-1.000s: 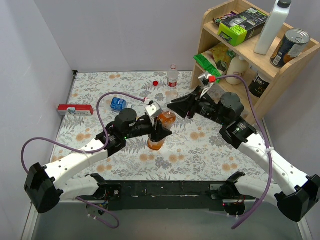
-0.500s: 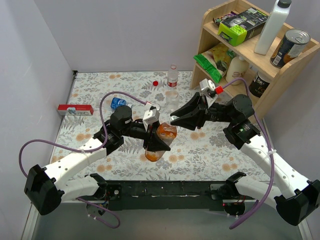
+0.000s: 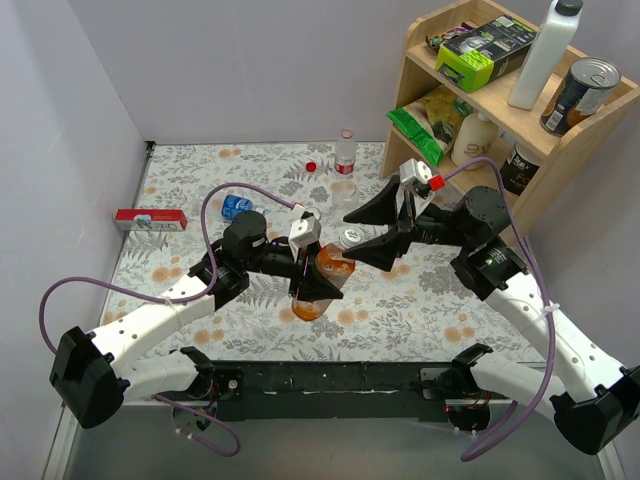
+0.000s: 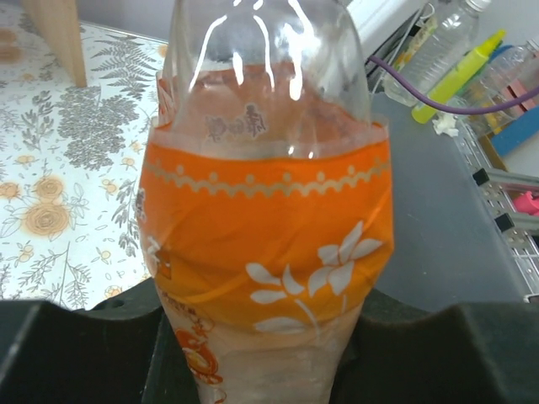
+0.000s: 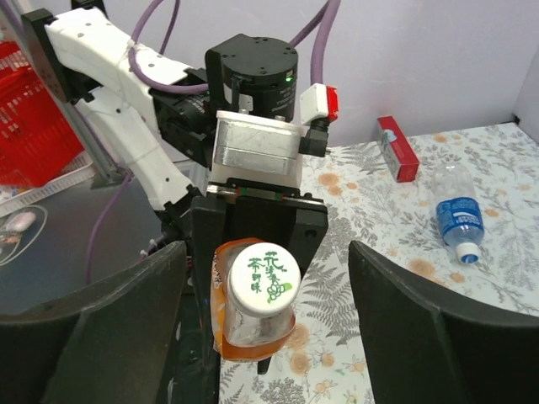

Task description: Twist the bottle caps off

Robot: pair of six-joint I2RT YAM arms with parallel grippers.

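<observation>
Floral table [image 3: 200,190] | left claw [image 3: 316,283] clamped on orange bottle [image 4: 265,227] | right claw [image 3: 348,232] apart, flanking white cap [image 5: 263,278]

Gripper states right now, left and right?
Left gripper: shut on the orange-labelled clear plastic bottle.
Right gripper: open, fingers either side of its white printed cap.

Orange bottle [image 4: 265,227] (white flower print)

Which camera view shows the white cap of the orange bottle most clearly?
The right wrist view: the white cap faces the camera, its green print visible. The top external view shows it small, from above. The left wrist view shows only the orange bottle, not its cap.
</observation>
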